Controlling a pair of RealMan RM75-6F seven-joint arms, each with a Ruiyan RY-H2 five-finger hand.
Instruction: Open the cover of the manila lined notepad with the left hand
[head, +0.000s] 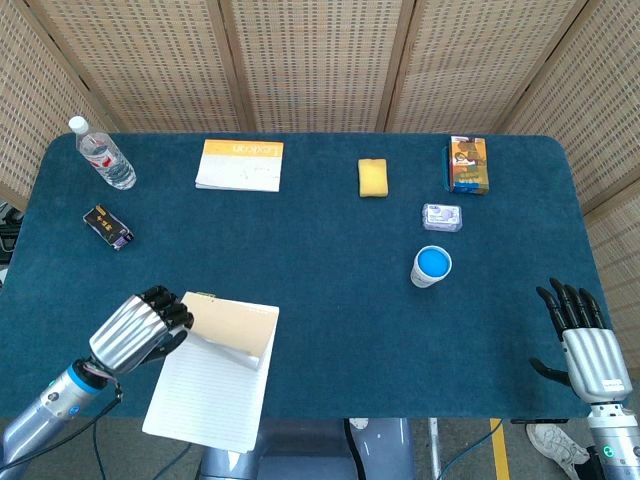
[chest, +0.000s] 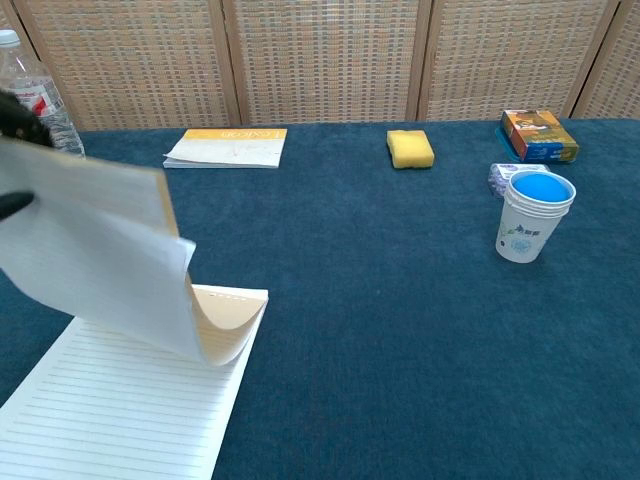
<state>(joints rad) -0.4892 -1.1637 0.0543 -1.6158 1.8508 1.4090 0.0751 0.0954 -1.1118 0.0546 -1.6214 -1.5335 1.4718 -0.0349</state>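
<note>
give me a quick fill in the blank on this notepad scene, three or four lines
1. The left hand holds the notepad's ____ lifted off the page.
2. The exposed page is white and ____.
3. The paper cup has a ____ inside.
4. The right hand holds ____.

Missing words: cover; lined; blue; nothing

Table (head: 320, 300) carried blue cloth. On it lay: water bottle (head: 103, 156), small dark box (head: 108, 227), orange-topped booklet (head: 240, 165), yellow sponge (head: 372, 177), colourful carton (head: 468, 164), clear packet (head: 442, 216), blue-lidded paper cup (head: 431, 266), lined notepad (head: 212, 375) at near left edge.
</note>
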